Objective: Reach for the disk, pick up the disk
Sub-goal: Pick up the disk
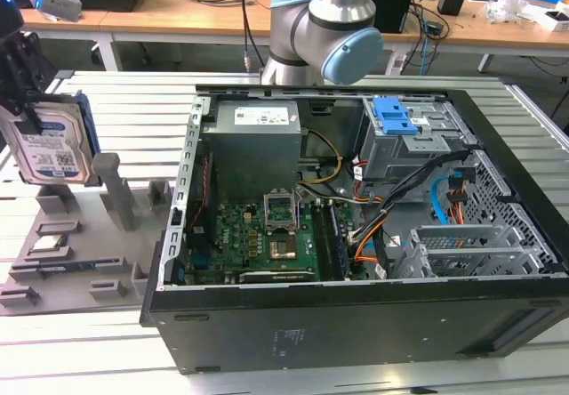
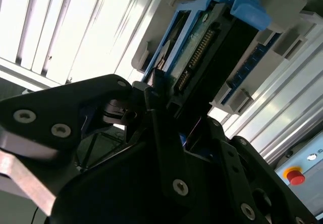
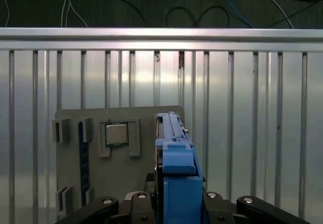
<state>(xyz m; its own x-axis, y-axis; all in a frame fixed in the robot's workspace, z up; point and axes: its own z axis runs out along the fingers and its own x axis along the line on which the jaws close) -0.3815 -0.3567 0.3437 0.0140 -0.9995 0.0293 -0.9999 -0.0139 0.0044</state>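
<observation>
Silver labelled disk (image 1: 55, 146) upright in end effector (image 3: 174, 203)

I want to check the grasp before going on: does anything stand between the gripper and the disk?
Nothing visible does. In the first wrist view the gripper is closed on the disk, one finger on each side, above the grey fixture plate.

Gripper (image 1: 27, 97) clamped on the disk (image 1: 55, 146), which hangs upright over the grey fixture plate (image 1: 84, 261) at the exterior view's left. Tall grey post (image 1: 113, 186) stands just beside the disk on the exterior view's right. Low grey blocks (image 1: 55, 204) sit right under its lower edge, contact unclear. Open computer case (image 1: 182, 199) walls off that side further on. Slatted table (image 3: 252, 133) past the plate is open room
</observation>
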